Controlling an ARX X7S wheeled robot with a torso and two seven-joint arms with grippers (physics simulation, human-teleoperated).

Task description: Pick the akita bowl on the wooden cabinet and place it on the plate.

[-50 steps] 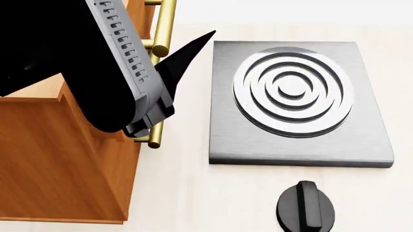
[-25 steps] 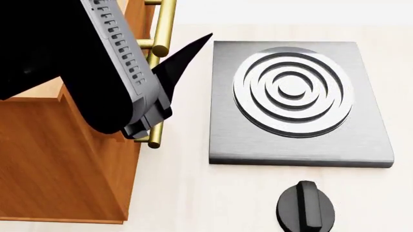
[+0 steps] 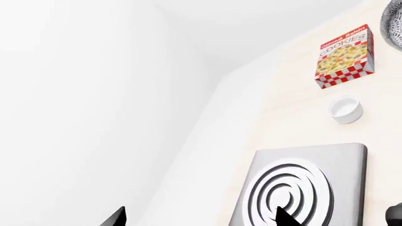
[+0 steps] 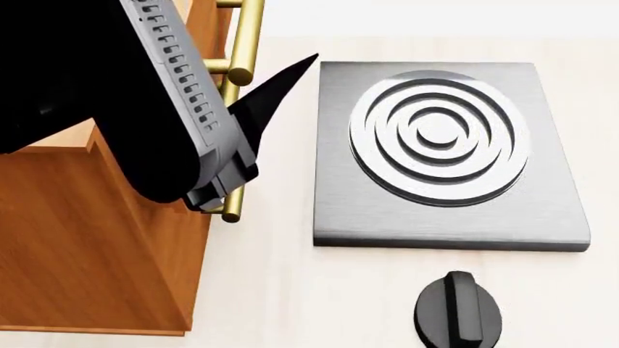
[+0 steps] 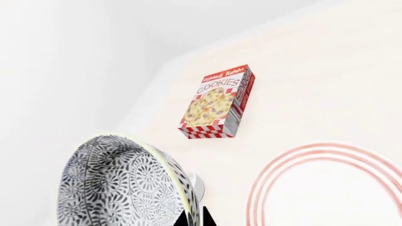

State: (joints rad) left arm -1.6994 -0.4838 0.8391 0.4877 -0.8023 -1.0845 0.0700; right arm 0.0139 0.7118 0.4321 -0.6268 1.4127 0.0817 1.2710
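Note:
In the right wrist view the akita bowl [image 5: 119,188], white with a fine dark grey floral pattern, hangs tilted on its side. My right gripper [image 5: 196,217] is shut on its rim, one dark fingertip on each side. The plate [image 5: 326,188] with red rings lies on the pale counter just beside the bowl. An edge of the bowl [image 3: 393,23] also shows in the left wrist view. My left gripper [image 3: 201,217] is open and empty, its fingertips [image 3: 285,219] wide apart over the stove's side. In the head view the left arm hangs over the wooden cabinet [image 4: 87,239].
A grey square stove [image 4: 450,156] with rings sits right of the cabinet, with a black knob [image 4: 457,308] in front of it. A cookies box [image 5: 217,101] lies flat past the plate. A small plain white cup [image 3: 345,109] stands between stove and box. Brass handles [image 4: 242,43] stick out from the cabinet.
The left arm has drifted very slightly to the left in the head view. Nothing else there has moved.

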